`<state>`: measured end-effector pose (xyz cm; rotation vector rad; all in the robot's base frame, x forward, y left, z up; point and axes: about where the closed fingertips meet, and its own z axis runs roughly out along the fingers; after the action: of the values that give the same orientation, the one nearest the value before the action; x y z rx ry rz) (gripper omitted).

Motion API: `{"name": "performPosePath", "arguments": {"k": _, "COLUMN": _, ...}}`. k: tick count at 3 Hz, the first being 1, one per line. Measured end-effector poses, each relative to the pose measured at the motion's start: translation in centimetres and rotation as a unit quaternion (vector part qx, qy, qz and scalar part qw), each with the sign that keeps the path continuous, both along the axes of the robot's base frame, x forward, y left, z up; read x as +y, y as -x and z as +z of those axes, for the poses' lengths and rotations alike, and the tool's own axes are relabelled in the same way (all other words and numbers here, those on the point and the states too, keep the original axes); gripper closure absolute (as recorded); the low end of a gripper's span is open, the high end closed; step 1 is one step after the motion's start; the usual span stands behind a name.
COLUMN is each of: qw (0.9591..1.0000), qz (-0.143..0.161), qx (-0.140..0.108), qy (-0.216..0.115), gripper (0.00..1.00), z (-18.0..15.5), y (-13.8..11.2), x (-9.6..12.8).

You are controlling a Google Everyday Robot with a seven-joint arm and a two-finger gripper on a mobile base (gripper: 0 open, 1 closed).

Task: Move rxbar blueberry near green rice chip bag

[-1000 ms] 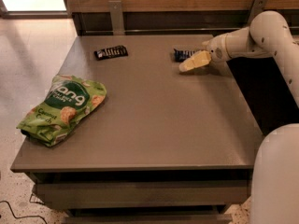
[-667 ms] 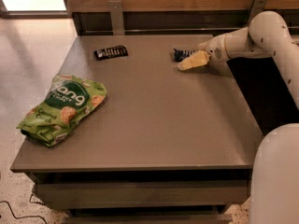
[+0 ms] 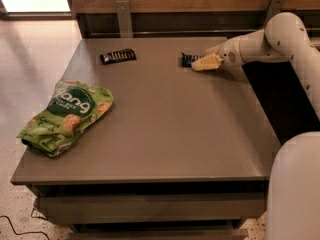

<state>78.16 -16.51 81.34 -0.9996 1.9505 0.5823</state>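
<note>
The rxbar blueberry (image 3: 187,59) is a small dark navy bar lying at the far right of the grey table (image 3: 170,129). Its right end is hidden behind my gripper (image 3: 205,63), which is down at the table surface right against the bar. The white arm reaches in from the right. The green rice chip bag (image 3: 67,115) lies crumpled at the table's left edge, far from the bar and the gripper.
A black-wrapped bar (image 3: 118,56) lies at the far left-centre of the table. A wooden wall with metal brackets (image 3: 123,18) runs behind the table. The robot's white body (image 3: 295,189) stands at the lower right. Tiled floor is on the left.
The gripper has edged slightly left along the table toward the navy bar. The bag and the black bar have not moved.
</note>
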Motion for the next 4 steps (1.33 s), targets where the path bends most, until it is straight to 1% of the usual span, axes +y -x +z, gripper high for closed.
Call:
{"name": "performPosePath", "arguments": {"k": 1, "qw": 1.0000, "qz": 0.000, "qx": 0.000, "qy": 0.000, "gripper": 1.00, "z": 0.3, "y": 0.0, "x": 0.0}}
{"name": "performPosePath", "arguments": {"k": 3, "qw": 1.0000, "qz": 0.003, "qx": -0.002, "qy": 0.004, "gripper": 1.00, "z": 0.5, "y": -0.1, "x": 0.3}}
{"name": "performPosePath", "arguments": {"k": 4, "qw": 0.9995, "qz": 0.014, "qx": -0.023, "qy": 0.018, "gripper": 1.00, "z": 3.0, "y": 0.5, "x": 0.3}}
